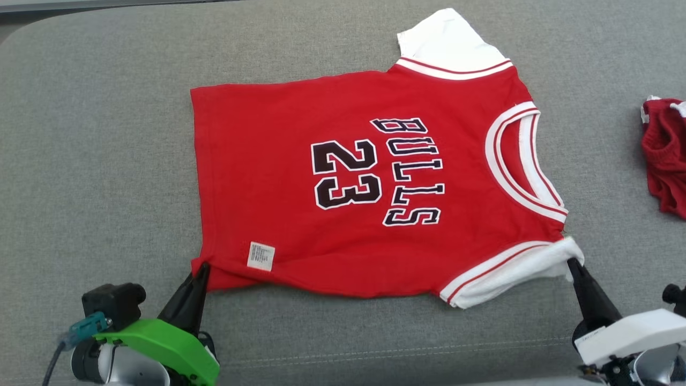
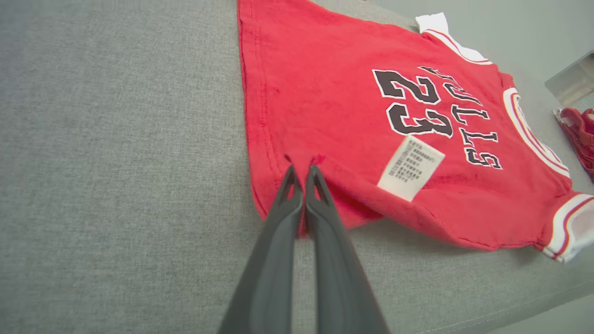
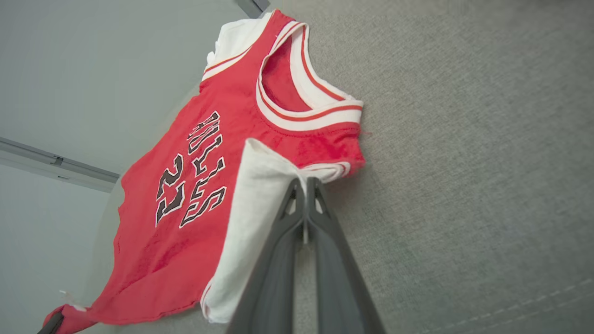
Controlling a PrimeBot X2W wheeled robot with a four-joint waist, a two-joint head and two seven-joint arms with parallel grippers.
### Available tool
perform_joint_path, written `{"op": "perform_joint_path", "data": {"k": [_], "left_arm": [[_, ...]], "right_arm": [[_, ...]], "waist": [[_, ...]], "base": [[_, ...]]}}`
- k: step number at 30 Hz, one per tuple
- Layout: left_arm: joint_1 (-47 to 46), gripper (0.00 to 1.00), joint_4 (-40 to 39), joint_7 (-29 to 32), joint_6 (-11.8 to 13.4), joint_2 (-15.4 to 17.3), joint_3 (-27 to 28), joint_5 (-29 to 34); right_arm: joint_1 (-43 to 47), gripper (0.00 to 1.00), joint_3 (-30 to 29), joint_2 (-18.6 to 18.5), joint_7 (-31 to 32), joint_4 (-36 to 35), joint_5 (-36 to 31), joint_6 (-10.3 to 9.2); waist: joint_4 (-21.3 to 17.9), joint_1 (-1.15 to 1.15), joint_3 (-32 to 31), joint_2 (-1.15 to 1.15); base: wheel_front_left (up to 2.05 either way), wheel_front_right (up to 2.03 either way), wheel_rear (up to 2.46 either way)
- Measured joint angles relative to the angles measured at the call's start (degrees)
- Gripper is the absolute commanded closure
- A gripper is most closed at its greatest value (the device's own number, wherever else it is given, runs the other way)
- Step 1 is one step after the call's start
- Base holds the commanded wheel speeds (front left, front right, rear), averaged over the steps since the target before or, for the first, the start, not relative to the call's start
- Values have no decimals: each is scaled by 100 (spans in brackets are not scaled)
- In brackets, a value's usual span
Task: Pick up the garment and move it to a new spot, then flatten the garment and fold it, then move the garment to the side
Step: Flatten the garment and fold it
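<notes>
Lying spread with the print up on the grey cushion [image 1: 107,134], the red Bulls 23 jersey [image 1: 278,203] has its neck toward the robot's right and its hem toward the left. The left pincer [image 1: 202,266] is clamped on the near hem corner, beside the white care label [image 1: 261,255], and the right pincer [image 1: 572,262] is clamped on the near white sleeve [image 1: 536,268]. Another red garment [image 1: 664,155] lies well apart at the right edge.

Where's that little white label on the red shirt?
In the head view the white label sits at the lower left of the jersey, near the hem corner pinched by the left gripper.
</notes>
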Motion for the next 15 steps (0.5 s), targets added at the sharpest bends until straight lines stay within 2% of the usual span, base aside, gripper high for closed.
{"op": "perform_joint_path", "data": {"k": [7, 15], "left_arm": [[-514, 100, 22, 216, 22, 14, 54, -7], [-927, 100, 425, 157, -48, -170, 78, -51]], "right_arm": [[-940, 100, -124, -5, 163, 220, -166, 0], [-1973, 100, -124, -267, 200, 1161, -425, 0]], "waist": [[-25, 0, 160, 0], [18, 0, 366, 0]], "base": [[0, 0, 0], [0, 0, 0]]}}
